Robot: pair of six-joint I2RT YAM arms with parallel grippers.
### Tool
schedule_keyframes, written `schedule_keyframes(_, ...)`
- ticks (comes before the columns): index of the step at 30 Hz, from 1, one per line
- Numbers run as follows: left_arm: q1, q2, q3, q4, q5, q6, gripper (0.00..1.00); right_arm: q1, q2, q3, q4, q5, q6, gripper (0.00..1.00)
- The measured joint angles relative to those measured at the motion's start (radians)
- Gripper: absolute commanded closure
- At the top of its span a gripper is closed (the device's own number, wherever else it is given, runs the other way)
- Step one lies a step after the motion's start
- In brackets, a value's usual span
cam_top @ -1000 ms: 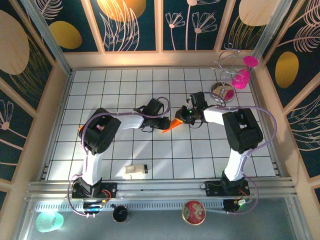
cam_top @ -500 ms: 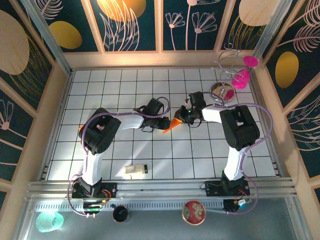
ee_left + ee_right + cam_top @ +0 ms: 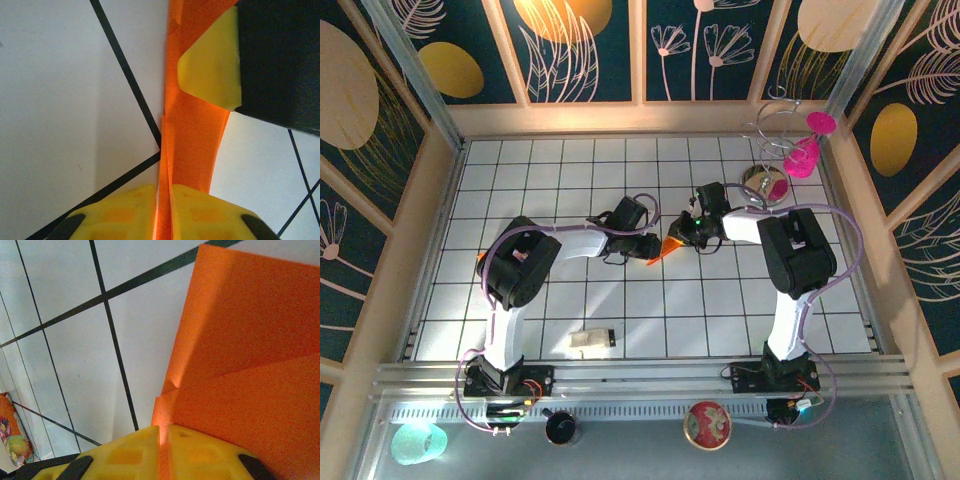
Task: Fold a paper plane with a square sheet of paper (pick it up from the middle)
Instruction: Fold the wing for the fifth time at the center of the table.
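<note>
Folded orange paper [image 3: 667,248] mid-table btw both arms, mostly hidden by wrists in top view, L gripper [image 3: 164,200] slightly open around its edge, R gripper [image 3: 163,440] part open at opposite end, fold shape unclear

White links, bulky black joint housings on left arm [image 3: 578,240] and right arm [image 3: 748,229], lilac cables [image 3: 858,232] looping alongside. Left gripper [image 3: 163,212] and right gripper [image 3: 163,452] tipped in moulded yellow pads [image 3: 120,216], black bodies behind.
</note>
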Motion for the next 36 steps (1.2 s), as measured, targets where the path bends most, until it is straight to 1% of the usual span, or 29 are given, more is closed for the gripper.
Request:
schedule_keyframes(4, 0.013, -0.029, 0.0, -0.022, -0.023, -0.031, 0.76, 0.0, 0.001, 0.002, -0.004, 0.0, -0.002, 0.86)
schedule_keyframes(6, 0.026, -0.052, 0.0, -0.026, -0.024, -0.045, 0.76, 0.0, 0.001, 0.002, -0.004, 0.0, -0.006, 0.87)
schedule_keyframes(8, 0.037, -0.079, 0.0, -0.022, -0.013, -0.062, 0.79, 0.0, 0.001, 0.002, -0.005, 0.001, -0.011, 0.87)
schedule_keyframes(11, 0.042, -0.094, 0.002, 0.005, 0.033, -0.091, 0.85, 0.0, 0.001, 0.002, -0.007, 0.003, -0.014, 0.89)
schedule_keyframes(18, 0.031, -0.092, 0.0, 0.065, 0.136, -0.143, 0.91, 0.0, 0.004, 0.003, -0.007, 0.003, -0.018, 0.94)
schedule_keyframes(22, 0.015, -0.062, 0.02, 0.068, 0.163, -0.151, 0.94, 0.0, 0.006, 0.006, -0.007, 0.003, -0.018, 0.96)
schedule_keyframes(25, 0.001, -0.022, 0.051, 0.057, 0.163, -0.15, 0.95, 0.0, 0.006, 0.006, -0.007, 0.002, -0.018, 0.96)
schedule_keyframes(36, -0.01, 0.05, 0.091, -0.019, 0.162, -0.142, 0.95, 0.0, 0.013, 0.013, -0.007, -0.001, -0.018, 0.96)
